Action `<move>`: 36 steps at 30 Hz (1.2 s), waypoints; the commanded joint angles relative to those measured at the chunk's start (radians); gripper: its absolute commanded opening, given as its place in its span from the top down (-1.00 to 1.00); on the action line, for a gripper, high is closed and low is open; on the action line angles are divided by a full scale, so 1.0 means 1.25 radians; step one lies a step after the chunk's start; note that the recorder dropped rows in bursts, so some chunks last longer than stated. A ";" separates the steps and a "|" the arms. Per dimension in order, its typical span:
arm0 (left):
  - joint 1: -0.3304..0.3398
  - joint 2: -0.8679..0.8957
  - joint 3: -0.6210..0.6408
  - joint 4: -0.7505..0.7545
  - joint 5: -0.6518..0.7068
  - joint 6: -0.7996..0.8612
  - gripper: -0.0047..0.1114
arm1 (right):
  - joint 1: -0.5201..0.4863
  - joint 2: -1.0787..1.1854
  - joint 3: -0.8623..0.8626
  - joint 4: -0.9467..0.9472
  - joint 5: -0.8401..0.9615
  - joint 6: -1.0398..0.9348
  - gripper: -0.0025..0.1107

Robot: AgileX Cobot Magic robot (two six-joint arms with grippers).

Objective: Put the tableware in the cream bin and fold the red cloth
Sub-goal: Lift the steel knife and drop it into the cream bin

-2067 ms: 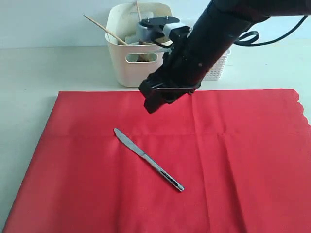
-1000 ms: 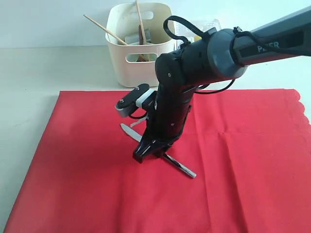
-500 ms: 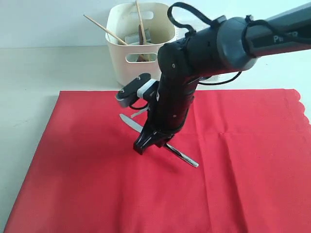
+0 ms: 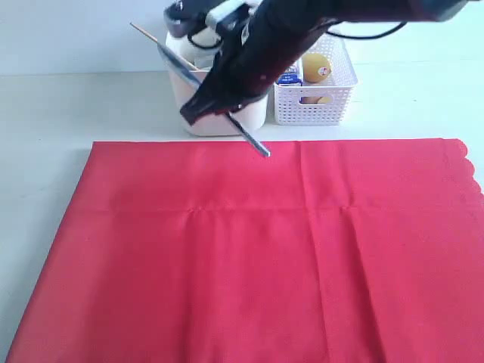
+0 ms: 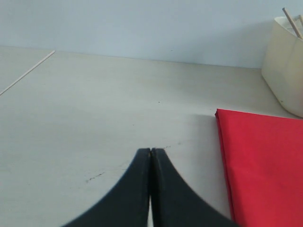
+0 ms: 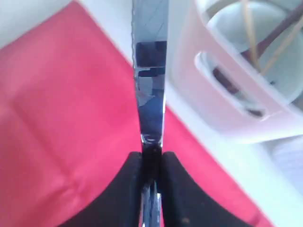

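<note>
Exterior view: right gripper [image 4: 206, 107] is hanging in the air by the cream bin [image 4: 212, 128], fingers pinching the steel table knife [image 4: 255, 144] approx. mid-length. Blade is slanting up-left and the handle end is pointing down over the far edge of the red cloth [image 4: 265, 249]. Chopsticks [image 4: 147, 34] are poking out of the bin. Left gripper [image 5: 150, 156], fingers pressed together w/ nothing betw. them, is hovering over bare table [image 5: 94, 104] beside the cloth's edge.
</note>
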 commanded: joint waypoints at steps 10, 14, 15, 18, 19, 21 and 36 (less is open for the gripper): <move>0.002 -0.005 -0.001 0.002 -0.003 -0.006 0.89 | -0.105 0.062 -0.175 0.032 -0.300 0.001 0.96; 0.002 -0.005 -0.001 0.002 -0.003 -0.006 0.89 | -0.105 0.111 -0.177 0.042 -0.443 0.001 0.96; 0.002 -0.005 -0.001 0.002 -0.003 -0.006 0.89 | -0.107 0.123 -0.177 0.042 -0.470 0.001 0.96; 0.002 -0.005 -0.001 0.002 -0.003 -0.006 0.89 | -0.107 0.144 -0.177 0.040 -0.491 -0.001 0.95; 0.002 -0.005 -0.001 0.002 -0.003 -0.006 0.89 | -0.107 0.148 -0.177 0.040 -0.492 0.000 0.94; 0.002 -0.005 -0.001 0.002 -0.003 -0.006 0.89 | -0.107 0.155 -0.177 0.040 -0.501 0.000 0.84; 0.002 -0.005 -0.001 0.002 -0.003 -0.006 0.89 | -0.107 0.147 -0.177 0.170 -0.451 0.001 -0.25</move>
